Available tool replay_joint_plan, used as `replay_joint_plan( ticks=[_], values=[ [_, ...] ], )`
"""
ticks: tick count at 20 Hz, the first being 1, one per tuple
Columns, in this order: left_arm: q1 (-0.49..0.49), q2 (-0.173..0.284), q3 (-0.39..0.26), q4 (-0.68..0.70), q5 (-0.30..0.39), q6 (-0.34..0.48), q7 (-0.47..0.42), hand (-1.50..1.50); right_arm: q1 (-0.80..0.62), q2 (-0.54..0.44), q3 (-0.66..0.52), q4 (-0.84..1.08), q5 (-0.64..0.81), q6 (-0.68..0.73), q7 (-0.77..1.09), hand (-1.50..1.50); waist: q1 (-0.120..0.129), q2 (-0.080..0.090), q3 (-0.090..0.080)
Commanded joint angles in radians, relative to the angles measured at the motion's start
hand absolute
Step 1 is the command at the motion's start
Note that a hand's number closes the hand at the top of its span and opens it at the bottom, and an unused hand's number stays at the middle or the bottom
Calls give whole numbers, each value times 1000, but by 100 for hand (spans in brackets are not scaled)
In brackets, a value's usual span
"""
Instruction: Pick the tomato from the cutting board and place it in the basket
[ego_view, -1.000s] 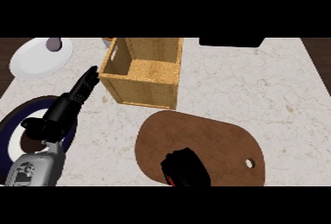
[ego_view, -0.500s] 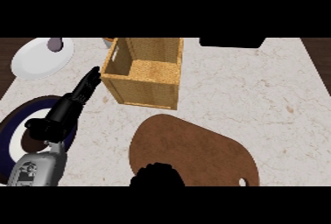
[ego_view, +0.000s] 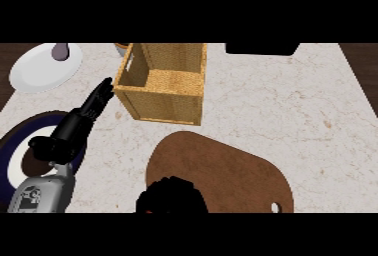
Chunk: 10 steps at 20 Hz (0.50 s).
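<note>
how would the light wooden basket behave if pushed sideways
The light wooden basket looks rigid, with straight plank walls, so it likely keeps its shape. Flat-bottomed on the pale stone counter, it would probably slide rather than tip.

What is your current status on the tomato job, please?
Left hand open, resting left of basket. Right hand curled at cutting board's near edge; a little red shows beneath it, likely the tomato. Nothing blocking basket.

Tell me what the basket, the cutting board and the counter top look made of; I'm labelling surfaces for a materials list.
The basket looks like light woven or slatted wood, tan with a fine grain and a cut-out handle slot. The cutting board seems to be dark brown wood, matte, with a hanging hole at one corner. The counter top looks like pale stone or marble, by its faint veining and speckle, though laminate can't be ruled out.
</note>
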<state>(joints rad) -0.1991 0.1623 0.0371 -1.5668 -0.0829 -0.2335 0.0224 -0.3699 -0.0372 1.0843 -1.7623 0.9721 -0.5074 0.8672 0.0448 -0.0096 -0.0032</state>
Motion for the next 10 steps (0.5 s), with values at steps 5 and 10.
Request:
replay_joint_plan(
  ticks=[5,10],
  values=[
    [-16,-14,-24,-7,-4,-5,23,0,-331,36,-113,6,-12,39,335,150,15,0,-2],
    [1,-4,-22,-1,-5,-15,3,0,-527,37,-248,121,-55,55,407,150,31,3,-2]
  ],
)
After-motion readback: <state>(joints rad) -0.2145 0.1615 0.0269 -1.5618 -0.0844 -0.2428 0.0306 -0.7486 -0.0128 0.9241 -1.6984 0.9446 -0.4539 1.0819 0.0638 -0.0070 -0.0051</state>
